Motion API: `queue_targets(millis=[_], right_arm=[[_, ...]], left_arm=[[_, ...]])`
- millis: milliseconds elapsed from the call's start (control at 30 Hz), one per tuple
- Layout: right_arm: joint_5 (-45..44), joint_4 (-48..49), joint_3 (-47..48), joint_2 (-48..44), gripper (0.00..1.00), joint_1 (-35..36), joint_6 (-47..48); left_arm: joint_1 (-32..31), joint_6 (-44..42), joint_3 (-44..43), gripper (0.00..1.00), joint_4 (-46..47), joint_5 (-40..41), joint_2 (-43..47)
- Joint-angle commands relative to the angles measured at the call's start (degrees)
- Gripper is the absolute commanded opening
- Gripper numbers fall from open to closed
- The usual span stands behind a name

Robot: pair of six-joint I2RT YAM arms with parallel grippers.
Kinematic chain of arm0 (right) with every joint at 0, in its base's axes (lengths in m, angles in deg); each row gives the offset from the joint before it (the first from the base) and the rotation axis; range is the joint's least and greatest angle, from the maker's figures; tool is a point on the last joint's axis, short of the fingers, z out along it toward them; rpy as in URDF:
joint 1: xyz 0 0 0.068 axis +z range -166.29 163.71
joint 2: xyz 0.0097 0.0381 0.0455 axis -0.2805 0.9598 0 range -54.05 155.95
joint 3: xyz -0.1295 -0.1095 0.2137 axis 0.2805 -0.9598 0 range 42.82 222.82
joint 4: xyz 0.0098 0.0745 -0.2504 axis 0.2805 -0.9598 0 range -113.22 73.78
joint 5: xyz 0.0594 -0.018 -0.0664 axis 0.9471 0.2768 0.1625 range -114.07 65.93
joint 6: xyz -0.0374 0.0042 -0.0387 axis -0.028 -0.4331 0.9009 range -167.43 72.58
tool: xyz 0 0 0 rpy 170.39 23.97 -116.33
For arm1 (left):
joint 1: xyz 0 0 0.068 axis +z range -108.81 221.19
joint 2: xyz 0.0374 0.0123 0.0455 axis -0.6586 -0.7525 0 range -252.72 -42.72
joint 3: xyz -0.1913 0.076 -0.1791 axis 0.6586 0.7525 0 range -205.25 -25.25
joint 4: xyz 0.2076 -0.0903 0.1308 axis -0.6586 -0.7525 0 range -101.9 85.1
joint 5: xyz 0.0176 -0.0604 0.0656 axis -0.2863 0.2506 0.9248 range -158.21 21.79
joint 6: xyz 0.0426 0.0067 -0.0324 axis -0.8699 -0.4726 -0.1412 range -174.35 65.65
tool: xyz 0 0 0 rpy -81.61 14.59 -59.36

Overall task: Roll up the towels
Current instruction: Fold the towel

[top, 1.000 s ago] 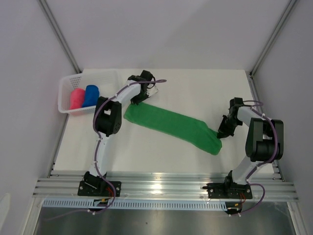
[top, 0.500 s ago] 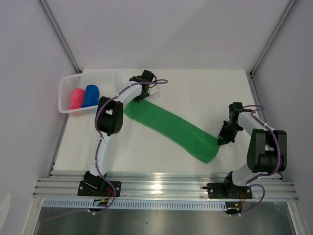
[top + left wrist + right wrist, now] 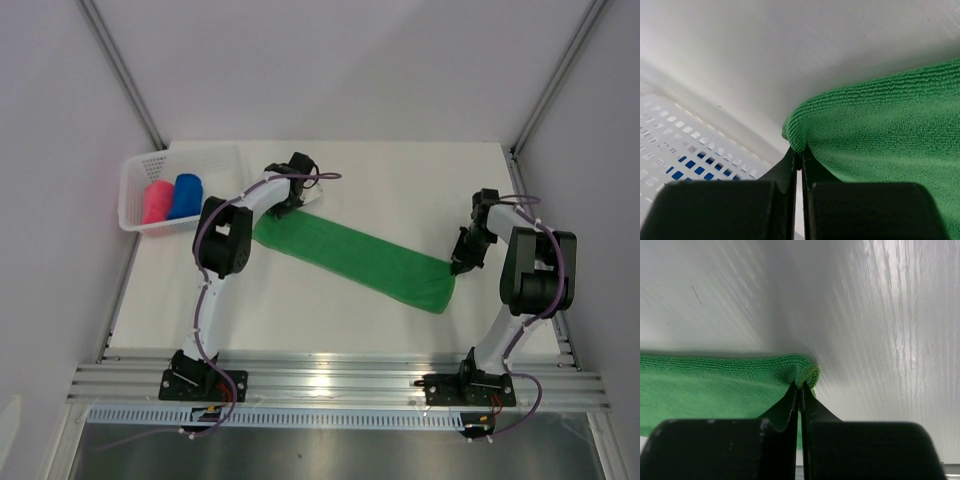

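the green towel (image 3: 350,260) lies stretched out as a long, narrow band across the middle of the white desk (image 3: 400,180), running on a slant from its far-left end, not far from the basket (image 3: 135,175), down to its near-right end. each arm has one end of it. the left end effector (image 3: 799,152) is fully closed, its two dark fingers pressed together on the rounded corner of the towel's far-left end; in the left wrist view the fabric puckers into a small fold just where the tips pinch it, and the white mesh wall of the basket shows off to the left, with a little blue visible through its holes. the right end effector (image 3: 800,385) is closed just as tightly on the corner at the opposite end, where the ribbed green cloth bunches into a small peak at the fingertips, with bare desk beyond it. between the two grips the towel looks flat and fairly taut, with no roll in it yet. the basket sits at the far-left corner of the desk, well apart from the right arm and near the left one. inside it the pink-red towel (image 3: 156,200) and the blue towel (image 3: 185,195) are already rolled and sit side by side, pink on the left, blue on the right, touching or very nearly so.
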Motion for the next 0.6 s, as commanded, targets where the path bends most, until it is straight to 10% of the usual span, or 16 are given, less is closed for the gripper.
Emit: queue_targets(millis=[0, 567], right_arm=[[-4.5, 3.0, 5.1, 4.7, 0.00, -0.7, 3.7], [-5.6, 4.7, 17.1, 13.7, 0.03, -1.7, 6.4]], left_arm=[[0.3, 1.3, 0.3, 0.01, 0.2, -0.6, 3.1], [1.1, 4.1, 0.1, 0.11, -1.7, -1.3, 4.4]])
